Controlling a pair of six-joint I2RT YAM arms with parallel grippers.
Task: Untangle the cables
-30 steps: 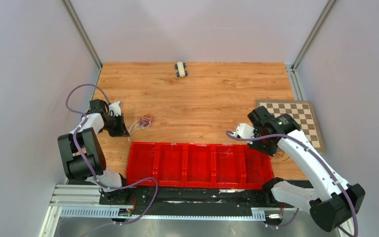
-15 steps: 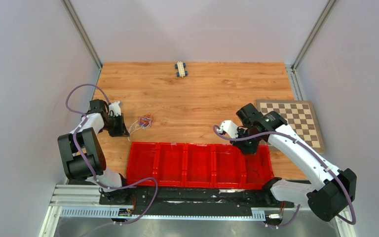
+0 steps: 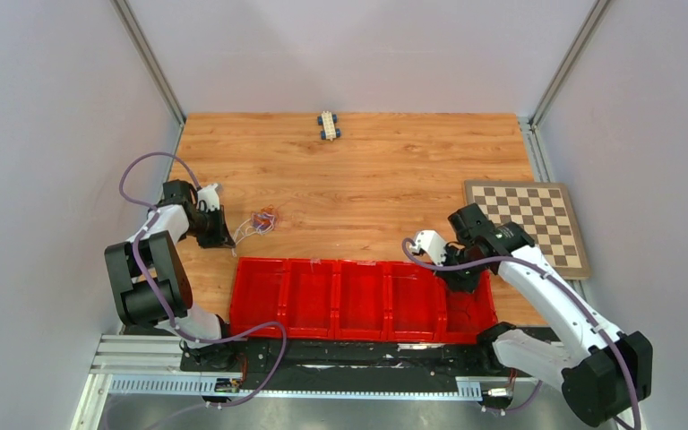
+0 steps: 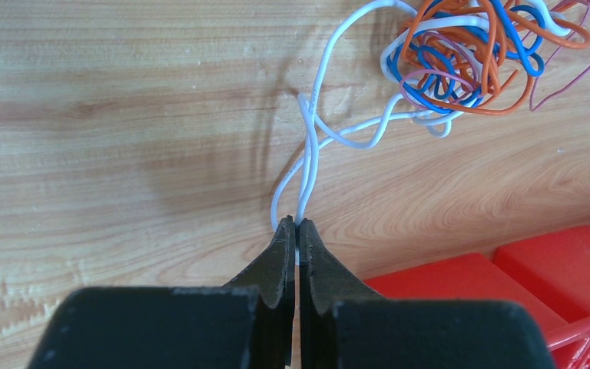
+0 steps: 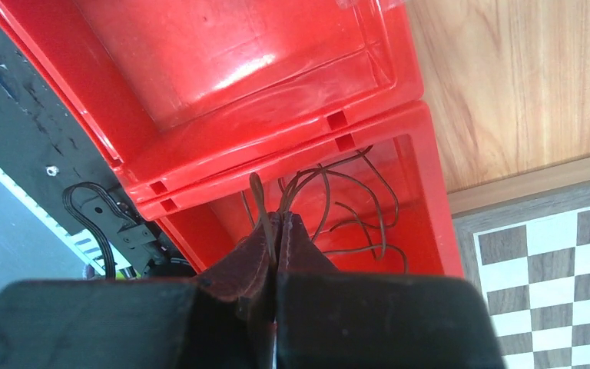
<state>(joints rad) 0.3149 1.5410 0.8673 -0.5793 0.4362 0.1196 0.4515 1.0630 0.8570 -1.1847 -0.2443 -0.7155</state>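
Row of red bins, near edge of table. Right gripper over the rightmost bin, clamped on a dark cable. Left gripper just beyond the left end of the bins, pinching a white cable that runs from the coloured knot.

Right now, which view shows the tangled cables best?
Left wrist: the cables close up, each colour distinct, a white strand pinched in the left gripper. The top view shows a small blob; the right wrist view only dark strands in a red bin.
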